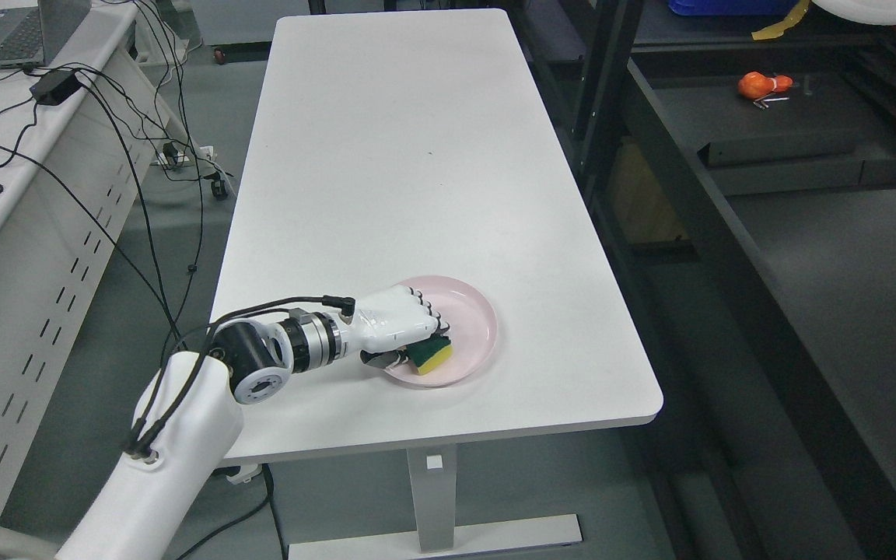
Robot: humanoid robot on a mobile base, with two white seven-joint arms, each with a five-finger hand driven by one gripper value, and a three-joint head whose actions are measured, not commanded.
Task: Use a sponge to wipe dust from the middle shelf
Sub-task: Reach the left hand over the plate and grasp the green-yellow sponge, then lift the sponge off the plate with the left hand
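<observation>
Over pink plate (473,311): left hand (395,325) clasping sponge (431,355).

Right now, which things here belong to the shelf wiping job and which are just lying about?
For the job: sponge, left hand gripping it over the pink plate, dark shelf on the right.
Lying about: laptop, cables, orange object.

Left hand (397,327) grips sponge (431,355) (yellow-green) over pink plate (475,311).
</observation>
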